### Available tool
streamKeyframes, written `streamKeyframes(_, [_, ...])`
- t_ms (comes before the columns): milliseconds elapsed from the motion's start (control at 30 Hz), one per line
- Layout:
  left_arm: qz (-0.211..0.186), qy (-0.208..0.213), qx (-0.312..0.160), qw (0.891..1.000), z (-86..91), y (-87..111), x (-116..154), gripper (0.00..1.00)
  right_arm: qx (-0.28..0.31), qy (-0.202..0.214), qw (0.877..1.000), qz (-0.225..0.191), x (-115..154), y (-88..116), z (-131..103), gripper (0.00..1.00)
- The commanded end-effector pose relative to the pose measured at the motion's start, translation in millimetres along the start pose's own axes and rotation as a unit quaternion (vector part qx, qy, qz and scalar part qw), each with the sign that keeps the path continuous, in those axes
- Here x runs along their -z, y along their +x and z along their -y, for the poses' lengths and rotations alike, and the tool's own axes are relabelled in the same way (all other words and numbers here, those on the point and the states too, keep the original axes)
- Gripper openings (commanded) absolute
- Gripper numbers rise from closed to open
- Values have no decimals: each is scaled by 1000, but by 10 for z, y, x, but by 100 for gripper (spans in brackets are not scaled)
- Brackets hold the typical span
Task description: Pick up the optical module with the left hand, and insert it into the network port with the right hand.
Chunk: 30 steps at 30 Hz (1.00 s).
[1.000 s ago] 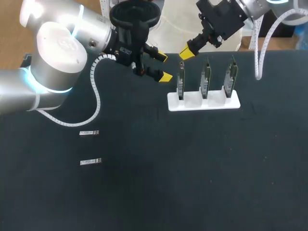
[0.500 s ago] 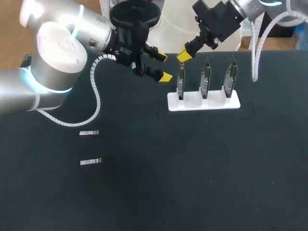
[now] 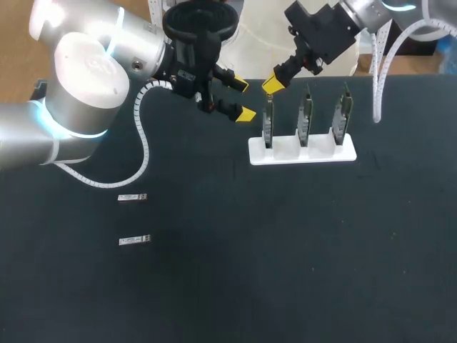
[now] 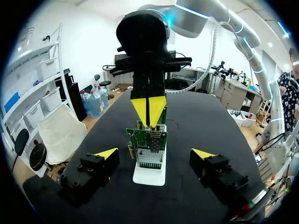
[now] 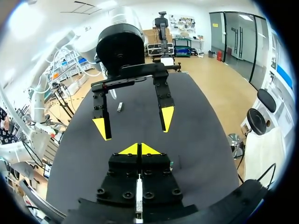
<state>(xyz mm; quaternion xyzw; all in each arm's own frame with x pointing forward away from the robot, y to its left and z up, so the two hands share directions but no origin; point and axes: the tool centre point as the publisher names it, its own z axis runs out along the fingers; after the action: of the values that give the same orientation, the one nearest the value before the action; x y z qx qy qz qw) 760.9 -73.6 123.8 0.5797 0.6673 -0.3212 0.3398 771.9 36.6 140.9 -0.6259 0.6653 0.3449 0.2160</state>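
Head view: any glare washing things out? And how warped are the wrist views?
Head view: the left arm's pale shell is blown out; the black table shows no glare, so the optical modules stand out. Left wrist view: table edges bow strongly and the left hand spreads wide. Right wrist view: same bowing of the table.

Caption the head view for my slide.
Right pincer shut over the end card in the white rack; left pincer open beside it; two optical modules on the table.

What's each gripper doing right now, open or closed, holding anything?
Left gripper: open, empty.
Right gripper: closed, tips together, nothing seen between them.
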Motion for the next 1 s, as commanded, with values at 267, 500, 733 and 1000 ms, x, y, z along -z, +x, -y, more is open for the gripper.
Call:
streamKeyframes(267, [-2, -1, 1, 1000, 3, -8, -5, 100, -7, -3, 1000, -9, -74, 87, 7, 0])
streamKeyframes(500, [-2, -1, 1, 1000, 3, -8, -5, 100, -9, -2, 1000, -9, -75, 98, 8, 0])
streamKeyframes(733, [-2, -1, 1, 1000, 3, -8, -5, 100, 3, 6, 1000, -1, 8, 30, -38, 0])
streamKeyframes(1000, [-2, -1, 1, 1000, 3, -8, -5, 100, 20, 4, 999, 25, 186, -85, -123, 0])
